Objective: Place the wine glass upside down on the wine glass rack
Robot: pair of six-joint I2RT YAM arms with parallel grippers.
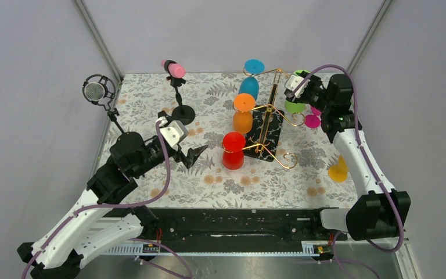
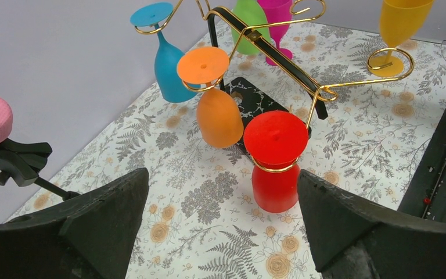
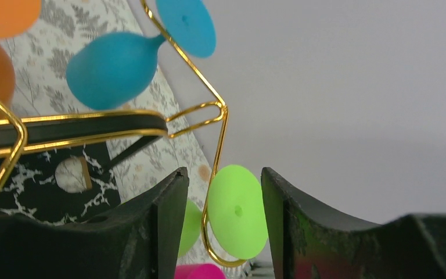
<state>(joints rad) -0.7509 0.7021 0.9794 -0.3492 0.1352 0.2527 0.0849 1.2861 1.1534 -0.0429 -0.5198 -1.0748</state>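
Right gripper (image 3: 222,171) fingers up close: spread, straddling foot of green wine glass (image 3: 238,212), no pinch visible. Maybe a touch on one finger; cannot tell for sure. Foot seated in loop end on far-right arm of wine glass rack (image 1: 265,129), bowl hanging below, stem axis roughly vertical. Reads as hung already, release step in hand. Next move: back straight out along finger direction, away from rack post, no sideways drag on foot, no snag on wire. Risk: foot light in loop, easy to knock loose on exit. Left gripper (image 2: 222,174): spread, empty, near-left of rack, facing red wine glass (image 2: 274,168); well apart from green one, so right arm far nearer. Also bowl-down on rack: orange wine glass (image 2: 216,110), blue wine glass (image 2: 168,64). Off rack, on tablecloth (image 2: 209,232): yellow wine glass (image 2: 403,20) right of rack, upright; magenta wine glass (image 2: 276,17) just beside green, looks upright too.
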